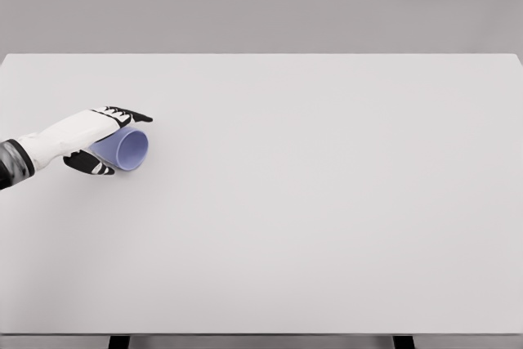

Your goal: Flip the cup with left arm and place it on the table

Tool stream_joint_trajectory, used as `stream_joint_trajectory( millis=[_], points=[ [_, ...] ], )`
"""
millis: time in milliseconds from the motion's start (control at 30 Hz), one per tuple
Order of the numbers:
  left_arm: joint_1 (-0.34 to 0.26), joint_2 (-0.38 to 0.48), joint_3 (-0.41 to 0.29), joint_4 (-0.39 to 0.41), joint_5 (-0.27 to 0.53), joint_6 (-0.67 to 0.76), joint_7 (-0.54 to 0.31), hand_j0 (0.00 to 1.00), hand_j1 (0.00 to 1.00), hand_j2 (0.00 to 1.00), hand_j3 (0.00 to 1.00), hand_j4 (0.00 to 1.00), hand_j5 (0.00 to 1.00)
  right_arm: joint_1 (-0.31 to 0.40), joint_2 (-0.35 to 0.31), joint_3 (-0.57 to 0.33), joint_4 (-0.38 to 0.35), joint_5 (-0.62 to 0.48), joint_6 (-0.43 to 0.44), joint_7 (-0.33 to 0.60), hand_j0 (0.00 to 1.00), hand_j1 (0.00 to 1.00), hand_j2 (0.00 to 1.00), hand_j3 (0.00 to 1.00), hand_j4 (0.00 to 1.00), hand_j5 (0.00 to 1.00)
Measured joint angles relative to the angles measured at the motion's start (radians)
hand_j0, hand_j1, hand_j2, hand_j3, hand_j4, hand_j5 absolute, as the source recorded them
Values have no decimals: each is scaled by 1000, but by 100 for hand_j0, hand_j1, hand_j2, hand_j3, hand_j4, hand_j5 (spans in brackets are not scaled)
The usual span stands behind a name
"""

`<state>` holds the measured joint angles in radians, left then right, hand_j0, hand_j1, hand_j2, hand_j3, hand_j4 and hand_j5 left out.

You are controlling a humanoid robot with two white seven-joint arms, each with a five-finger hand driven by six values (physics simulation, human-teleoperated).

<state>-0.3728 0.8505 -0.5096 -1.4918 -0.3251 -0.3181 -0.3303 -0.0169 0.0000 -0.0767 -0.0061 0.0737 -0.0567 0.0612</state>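
The left robot hand (pixel 100 141) reaches in from the left edge of the head view, its white forearm crossing onto the white tabletop (pixel 327 218) at about mid-depth. Its fingers are open and straight around a pale blue-violet cup (pixel 127 151), with the black-tipped fingers (pixel 127 114) lying over the cup's far side and the thumb (pixel 90 165) held open by its near side. The cup lies tilted onto its side, its round open mouth facing right and slightly toward the near edge, so the lighter inside wall shows as an oval. The base end is hidden within the palm. A soft shadow sits directly under the cup's rim; whether the rim touches the tabletop or is just above it cannot be told from this view. Hand and cup are in the left part of the tabletop, close to its left edge and well apart from the far and near edges. At the bottom of the picture two dark table supports (pixel 119 342) show below the near edge. A plain grey wall (pixel 261 2) rises behind the far edge.
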Motion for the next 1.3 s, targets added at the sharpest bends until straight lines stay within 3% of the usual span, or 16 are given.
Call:
stream_joint_trajectory(
  millis=[333,433,533,700,933,1067,1300],
  points=[
    [0,-2,0,1,-6,0,0,94,94,94,94,94,94,0,0,0,0,0,0,0,100,100,100,100,100,100],
    [0,-3,-1,0,-9,-1,0,85,85,85,85,85,85,0,0,0,0,0,0,0,100,100,100,100,100,100],
    [0,-4,-6,0,-11,-1,0,83,83,83,83,83,83,0,0,0,0,0,0,0,100,100,100,100,100,100],
    [0,-4,-11,0,-11,-6,0,67,67,67,67,67,67,0,0,0,0,0,0,0,100,100,100,100,100,100],
    [0,-4,-11,1,-2,-12,2,58,58,58,58,58,58,0,0,0,0,0,0,0,100,100,100,100,100,100],
    [0,15,-5,2,79,-55,1,58,58,58,58,58,58,0,0,0,0,0,0,0,100,100,100,100,100,100],
    [3,93,5,8,359,-174,-35,57,57,57,57,57,57,0,0,0,0,0,0,0,100,100,100,100,100,100]
  ],
)
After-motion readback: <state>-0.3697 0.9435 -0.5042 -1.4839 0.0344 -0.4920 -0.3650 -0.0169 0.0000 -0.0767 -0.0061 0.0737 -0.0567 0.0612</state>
